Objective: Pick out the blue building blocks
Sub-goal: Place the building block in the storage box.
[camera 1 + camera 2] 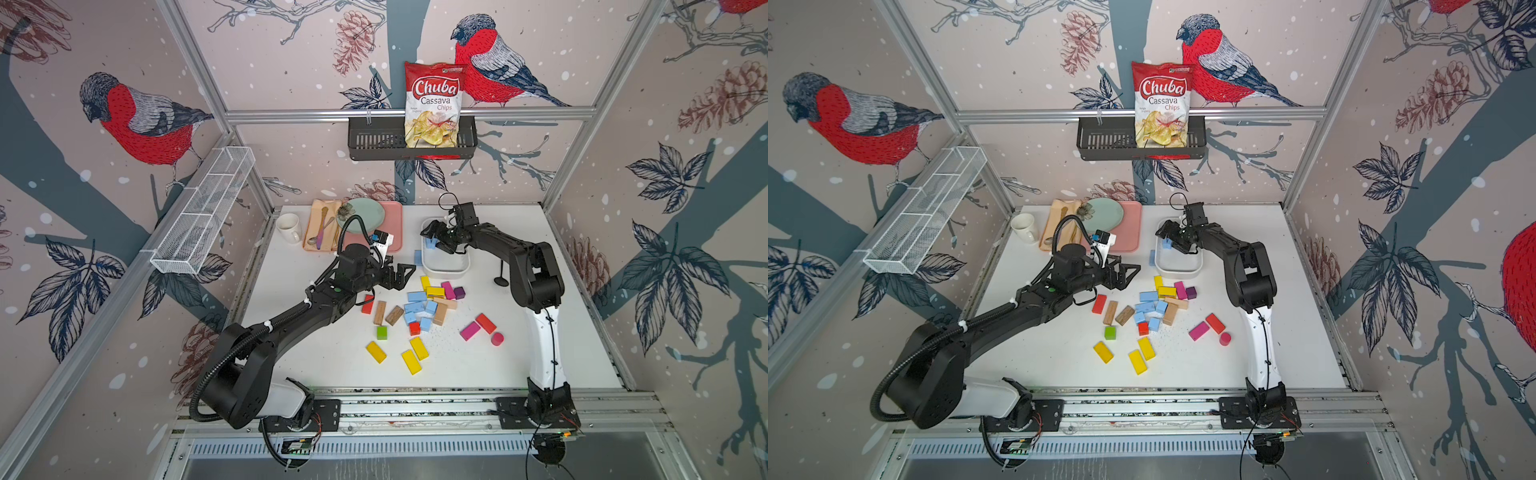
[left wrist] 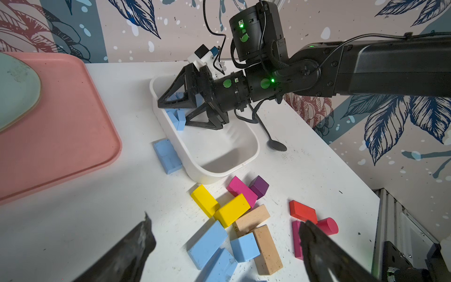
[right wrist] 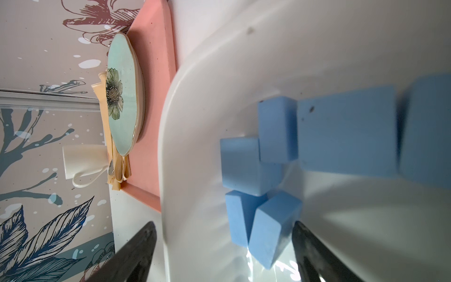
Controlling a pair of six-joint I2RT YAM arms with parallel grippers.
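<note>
Lying in the white tub (image 2: 214, 149), the light blue blocks (image 3: 246, 166) point different ways, some tipped up. The right hand (image 2: 173, 113) above and the left hand (image 1: 406, 276) are spread wide, holding nothing.

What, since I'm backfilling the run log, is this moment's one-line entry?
left gripper: open, above table | right gripper: open, over white bin | blue blocks: some in bin, more on table

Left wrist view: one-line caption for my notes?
Right gripper open over the white bin of blue blocks; one blue block beside it, more in the mixed pile.
</note>
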